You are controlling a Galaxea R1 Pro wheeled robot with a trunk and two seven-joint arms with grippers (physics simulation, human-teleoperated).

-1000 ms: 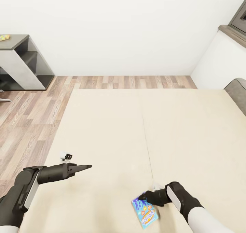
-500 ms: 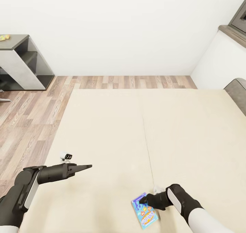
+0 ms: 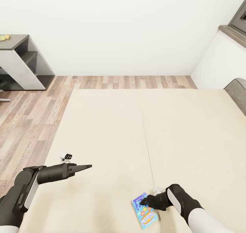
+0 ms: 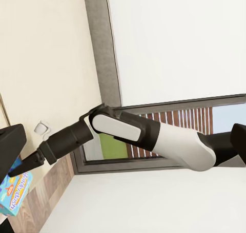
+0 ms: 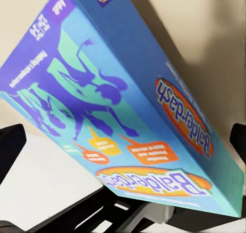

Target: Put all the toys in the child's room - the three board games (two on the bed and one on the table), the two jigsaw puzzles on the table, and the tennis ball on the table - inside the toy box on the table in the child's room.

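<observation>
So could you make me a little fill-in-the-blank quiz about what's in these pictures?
1. The blue board game lies on the beige ____.
2. The ____ pincer is down at the game box.
3. The left pincer hovers over the bed, holding ____.
4. The floor beside the bed is made of ____ planks.

Missing words: bed; right; nothing; wood

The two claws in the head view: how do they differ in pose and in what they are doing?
The left claw hangs over bare beige mattress, fingers spread wide open, gripping nothing. The right claw is low at the near edge of the bed, at the blue board game; whether its fingers press the box cannot be told. The left one points right across the bed, the right one points left. Both are black, on black and white arms.
</observation>
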